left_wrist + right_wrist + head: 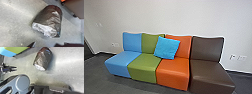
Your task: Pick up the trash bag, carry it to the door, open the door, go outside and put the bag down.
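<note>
The dark trash bag (50, 17) rests on the grey floor, with crumpled whitish plastic at one end, in the left wrist view. In the right wrist view the same bag (43, 58) lies apart from the robot's parts. My left gripper (16, 68) shows there too, its two dark fingers spread with a gap between them. It is well away from the bag and holds nothing. How my right gripper stands cannot be made out.
A row of blue, green, orange and brown seats (172, 71) stands against a pale wall (171, 17), with a blue cushion (167, 48) on it. A silver arm joint (22, 82) of the robot is in the right wrist view.
</note>
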